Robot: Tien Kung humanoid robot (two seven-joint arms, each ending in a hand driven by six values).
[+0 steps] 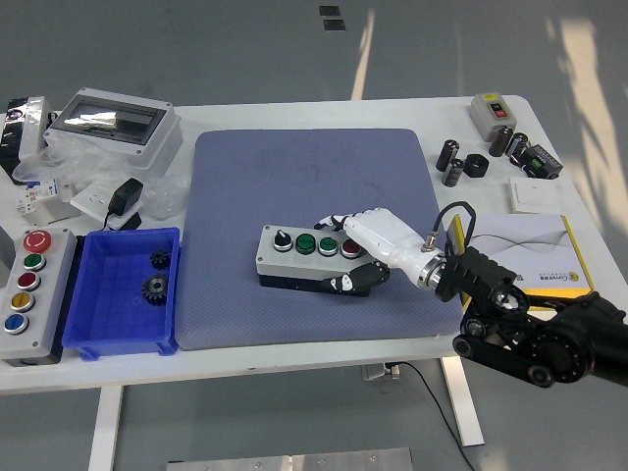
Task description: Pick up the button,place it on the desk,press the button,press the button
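- Button box [306,257] gripped at its 3 o'clock end by right hand [365,250], on blue mat [294,177] toward 6 o'clock.
- Best lowered level, released only once flat on worktop [392,113].

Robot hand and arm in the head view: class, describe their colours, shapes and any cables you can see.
The right robot hand has a glossy white shell over its back, with black segments on the fingers and thumb. A silver metal ring forms the wrist, where a thin black cable loops out. Behind it, the right arm is black and bulky, with rounded joints. No left arm is visible.
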